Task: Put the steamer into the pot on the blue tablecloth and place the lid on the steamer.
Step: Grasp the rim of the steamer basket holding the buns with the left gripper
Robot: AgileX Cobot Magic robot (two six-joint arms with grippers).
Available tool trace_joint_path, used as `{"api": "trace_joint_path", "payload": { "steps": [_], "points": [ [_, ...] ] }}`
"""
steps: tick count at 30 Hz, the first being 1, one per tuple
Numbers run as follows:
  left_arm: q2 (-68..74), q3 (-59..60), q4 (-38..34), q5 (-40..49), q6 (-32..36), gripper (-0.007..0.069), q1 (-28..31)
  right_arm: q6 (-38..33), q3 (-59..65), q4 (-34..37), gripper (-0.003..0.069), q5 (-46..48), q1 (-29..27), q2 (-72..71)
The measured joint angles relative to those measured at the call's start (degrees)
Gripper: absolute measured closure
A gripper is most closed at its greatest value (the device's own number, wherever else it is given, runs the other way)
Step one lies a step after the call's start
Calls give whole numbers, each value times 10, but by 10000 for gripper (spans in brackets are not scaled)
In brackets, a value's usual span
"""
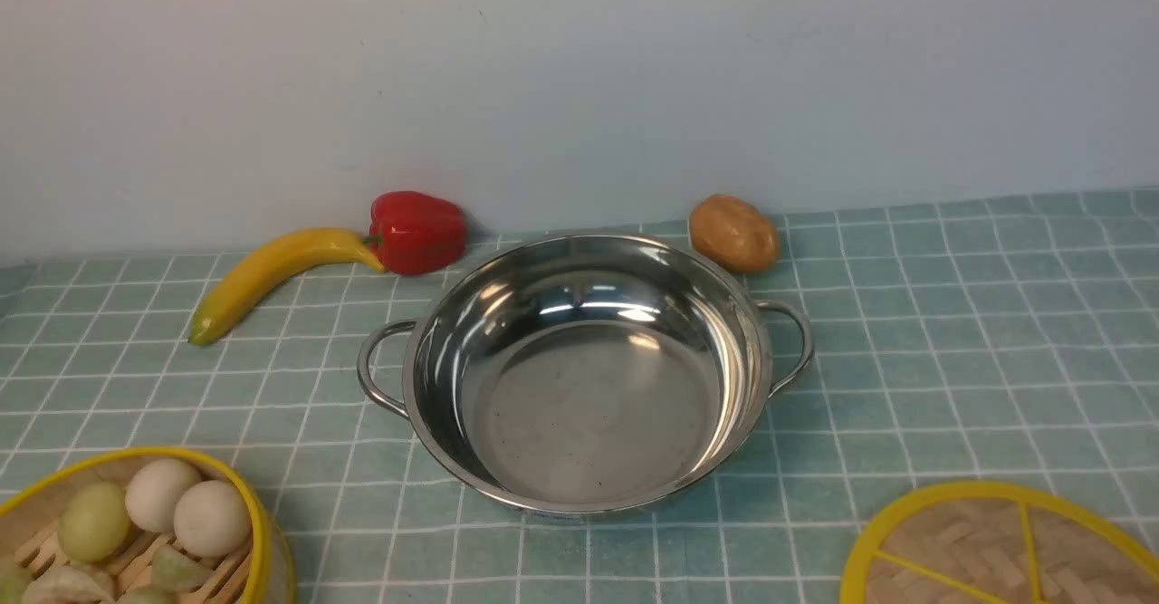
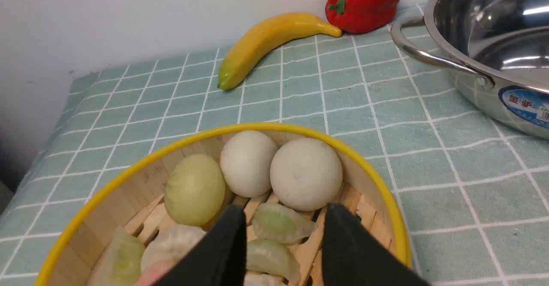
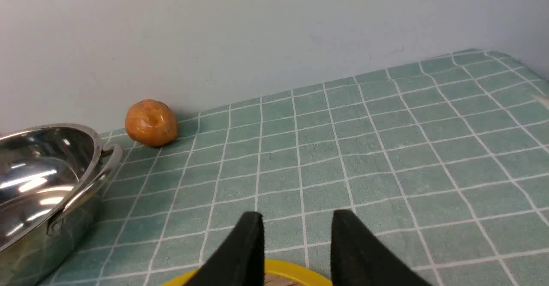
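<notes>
The steel pot [image 1: 579,405] sits empty in the middle of the blue tablecloth [image 1: 951,341]. At the front left is the steamer [image 1: 136,453], holding white and green buns and dumplings. The lid [image 1: 987,545] lies flat at the front right, partly cut off by the frame. Neither gripper shows in the front view. In the left wrist view my left gripper [image 2: 283,217] hangs over the steamer [image 2: 141,183], open and holding nothing, with the pot [image 2: 493,41] off to one side. In the right wrist view my right gripper [image 3: 296,219] stands open above the lid's yellow rim [image 3: 279,271].
A banana [image 1: 272,273] and a red pepper [image 1: 416,231] lie behind the pot to the left, against the pale wall. A brown potato [image 1: 733,233] sits behind the pot's right handle. The cloth's left edge drops off beside the steamer.
</notes>
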Motion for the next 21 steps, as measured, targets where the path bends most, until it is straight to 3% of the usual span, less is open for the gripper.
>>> {"api": "trace_joint_path", "payload": {
  "steps": [21],
  "points": [
    [0, 0, 0, 0, 0, 382, 0, -13, 0, 0, 419, 0, 0, 0]
  ]
}}
